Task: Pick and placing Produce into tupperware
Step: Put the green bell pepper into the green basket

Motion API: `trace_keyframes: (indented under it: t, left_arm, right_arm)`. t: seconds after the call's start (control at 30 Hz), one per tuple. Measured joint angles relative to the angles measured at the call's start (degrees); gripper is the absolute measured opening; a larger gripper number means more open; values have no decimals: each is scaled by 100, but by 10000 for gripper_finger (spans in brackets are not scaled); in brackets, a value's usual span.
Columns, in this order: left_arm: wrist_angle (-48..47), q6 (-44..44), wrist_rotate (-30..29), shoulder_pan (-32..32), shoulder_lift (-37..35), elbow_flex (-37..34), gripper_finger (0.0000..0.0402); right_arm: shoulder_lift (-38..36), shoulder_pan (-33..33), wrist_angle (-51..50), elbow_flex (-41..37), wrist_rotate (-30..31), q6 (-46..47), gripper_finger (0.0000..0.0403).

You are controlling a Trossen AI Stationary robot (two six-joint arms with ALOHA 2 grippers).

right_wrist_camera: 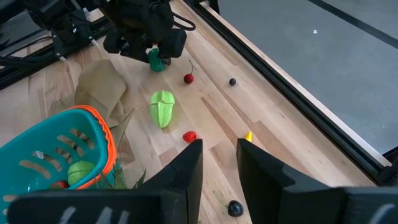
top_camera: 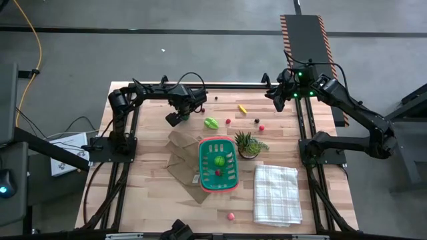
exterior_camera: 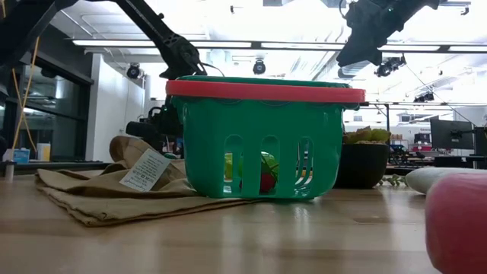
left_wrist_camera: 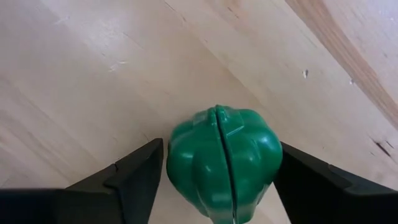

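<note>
sitting between the two fingers of our left hand (left_wrist_camera: 214, 180), a dark green pepper (left_wrist_camera: 222, 163) rests low over bare counter (left_wrist_camera: 93, 81); the fingers flank it closely, though we cannot tell if they press it. that hand hangs near the counter's far edge, beside the brown paper bag (top_camera: 180, 157). open wood lies around the light green leafy piece (top_camera: 211, 123). the tupperware (top_camera: 217, 165) sits mid-counter, well apart. our right hand (right_wrist_camera: 219, 165) waits, fingers slightly parted, at the far right corner.
</note>
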Motion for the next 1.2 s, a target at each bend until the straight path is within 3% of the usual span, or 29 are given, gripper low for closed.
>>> trace_keyframes:
  t: [0.33,0.63,0.97,1.2]
  left_arm:
    - [-18,-15,-17,0,-4,0,204]
    - [-68,9,-11,0,-4,0,230]
    - [-186,361,46,0,-4,0,193]
    - [-184,365,48,0,-4,2,220]
  right_arm:
    - [2,0,2,0,0,-1,90]
    - [2,0,39,0,4,-45,90]
    - [2,0,42,0,5,-47,90]
    - [2,0,42,0,4,-47,90]
